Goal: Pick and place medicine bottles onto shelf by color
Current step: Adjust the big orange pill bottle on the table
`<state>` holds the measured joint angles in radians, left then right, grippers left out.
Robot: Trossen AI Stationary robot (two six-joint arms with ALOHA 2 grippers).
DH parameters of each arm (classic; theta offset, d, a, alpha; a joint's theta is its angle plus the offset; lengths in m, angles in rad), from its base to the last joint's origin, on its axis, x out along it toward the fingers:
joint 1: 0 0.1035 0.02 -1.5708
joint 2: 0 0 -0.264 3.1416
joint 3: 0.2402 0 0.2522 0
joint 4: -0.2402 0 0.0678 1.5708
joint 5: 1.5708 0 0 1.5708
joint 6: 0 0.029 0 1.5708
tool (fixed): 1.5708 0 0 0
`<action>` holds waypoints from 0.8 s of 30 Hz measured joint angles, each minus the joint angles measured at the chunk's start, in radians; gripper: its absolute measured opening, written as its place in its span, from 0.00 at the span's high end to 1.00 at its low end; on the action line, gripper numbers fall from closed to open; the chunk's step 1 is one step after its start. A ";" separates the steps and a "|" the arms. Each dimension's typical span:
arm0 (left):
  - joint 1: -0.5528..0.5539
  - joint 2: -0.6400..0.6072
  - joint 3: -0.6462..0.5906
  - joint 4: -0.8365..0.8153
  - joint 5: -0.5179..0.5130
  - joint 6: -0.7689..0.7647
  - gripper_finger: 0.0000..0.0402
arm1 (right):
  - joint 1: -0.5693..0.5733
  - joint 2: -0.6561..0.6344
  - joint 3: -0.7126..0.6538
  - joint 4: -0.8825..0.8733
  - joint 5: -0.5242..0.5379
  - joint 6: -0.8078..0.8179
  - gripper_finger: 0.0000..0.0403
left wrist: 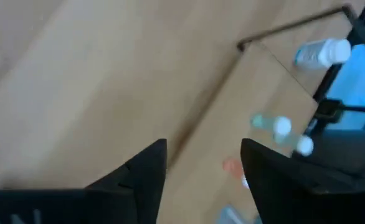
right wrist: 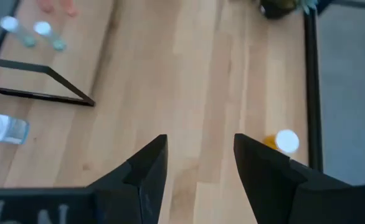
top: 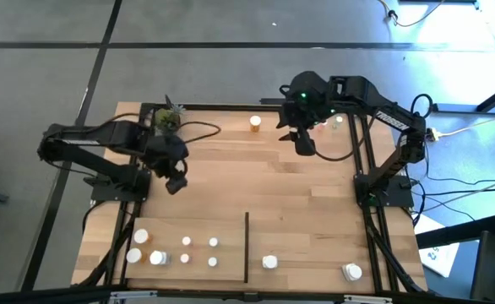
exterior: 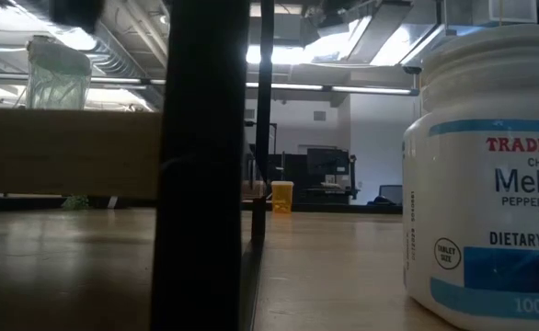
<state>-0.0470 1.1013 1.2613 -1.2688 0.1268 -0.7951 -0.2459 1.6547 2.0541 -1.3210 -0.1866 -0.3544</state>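
Light wood worktop (top: 298,203) seen from above, with both arms over it and small bottles near its edges.
From up high we see the left gripper (top: 176,181) and right gripper (top: 305,143), each with fingers apart and empty. Only the low view shows a big white bottle (exterior: 490,184) up close. The right wrist view shows the orange bottle (right wrist: 281,142) beside the rail.

a small green potted plant (top: 168,119) stands at the far left corner of the worktop, its dark pot and leaves also showing in the right wrist view (right wrist: 281,7). grey floor (top: 231,34) with dark seams surrounds the worktop. white paper (top: 444,253) lies on the floor at the right, near black cables (top: 463,203).
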 joint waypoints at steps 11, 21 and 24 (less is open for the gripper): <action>-0.343 -0.023 0.002 -0.025 0.046 -0.570 0.51 | 0.000 0.000 0.000 0.002 -0.087 -0.048 0.54; -0.617 -0.007 0.002 -0.052 -0.008 -0.876 0.51 | 0.003 0.000 0.000 0.009 -0.268 -0.044 0.54; -0.685 -0.007 0.002 -0.060 -0.060 -0.939 0.51 | 0.011 0.000 0.000 0.031 -0.268 -0.040 0.54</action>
<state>-0.7321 1.0939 1.2636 -1.3292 0.0668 -1.7343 -0.2345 1.6547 2.0541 -1.2898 -0.4549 -0.3948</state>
